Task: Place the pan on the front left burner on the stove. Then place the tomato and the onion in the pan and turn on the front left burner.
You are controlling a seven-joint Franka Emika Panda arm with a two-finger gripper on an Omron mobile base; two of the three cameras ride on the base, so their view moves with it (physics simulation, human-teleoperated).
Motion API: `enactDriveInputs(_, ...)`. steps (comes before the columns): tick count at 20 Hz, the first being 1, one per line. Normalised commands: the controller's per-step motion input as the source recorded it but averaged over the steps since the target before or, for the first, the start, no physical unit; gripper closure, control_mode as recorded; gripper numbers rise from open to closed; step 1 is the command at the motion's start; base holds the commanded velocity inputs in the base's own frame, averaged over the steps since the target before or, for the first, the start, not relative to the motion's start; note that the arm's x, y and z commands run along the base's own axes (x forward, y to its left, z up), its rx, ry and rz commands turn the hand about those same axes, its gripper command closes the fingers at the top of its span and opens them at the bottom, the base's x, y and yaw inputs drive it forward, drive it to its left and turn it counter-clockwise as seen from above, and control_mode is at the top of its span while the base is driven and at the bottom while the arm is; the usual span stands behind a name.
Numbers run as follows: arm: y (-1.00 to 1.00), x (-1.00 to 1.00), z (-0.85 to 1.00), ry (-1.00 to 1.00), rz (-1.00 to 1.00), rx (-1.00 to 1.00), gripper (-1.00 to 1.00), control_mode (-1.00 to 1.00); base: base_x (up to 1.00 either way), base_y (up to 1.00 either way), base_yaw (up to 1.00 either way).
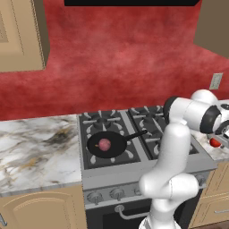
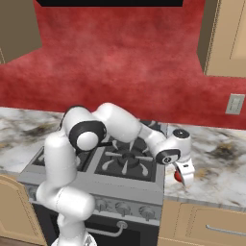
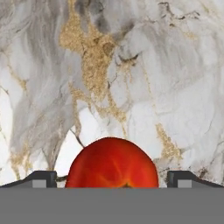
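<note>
The pan (image 1: 106,145) already sits on the front left burner (image 1: 109,152) of the stove (image 1: 134,172), with its thin handle pointing toward the back right, and the onion (image 1: 104,144) lies inside it; so I judge the first step and one half of the second as done. The tomato (image 3: 112,162) is not yet in the pan; it rests on the marble table (image 2: 216,163) to the right of the stove, near the front edge. The pincer (image 3: 112,178) is lowered over it with the jaws spread wide and released, one fingertip on each side of the fruit, and I see no contact; nothing is grasped yet. What is left: to close on the tomato, to carry it across to the pan, and then to turn the knob (image 1: 95,197) for this burner, which I cannot identify with certainty among the row. A wall socket (image 2: 235,104) is on the red wall behind; the way back seems free, only the pan handle lies across the middle of the grates.
</note>
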Motion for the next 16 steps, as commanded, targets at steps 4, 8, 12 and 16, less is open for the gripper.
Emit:
enactDriveInputs(4, -0.13, 0.03, -0.18, 0.0, 0.01, 0.0, -1.0, -1.0, 0.0, 0.0, 0.0)
enactDriveInputs(8, -0.1, 0.04, -0.17, 0.0, 0.0, 0.0, -1.0, -1.0, 0.0, 0.0, 0.0)
enactDriveInputs(12, -0.04, 0.02, -0.15, 0.0, 0.0, 0.0, -1.0, -1.0, 0.0, 0.0, 0.0)
enactDriveInputs(16, 0.0, 0.05, -0.09, 0.0, 0.0, 0.0, 1.0, -1.0, 0.0, 0.0, 0.0)
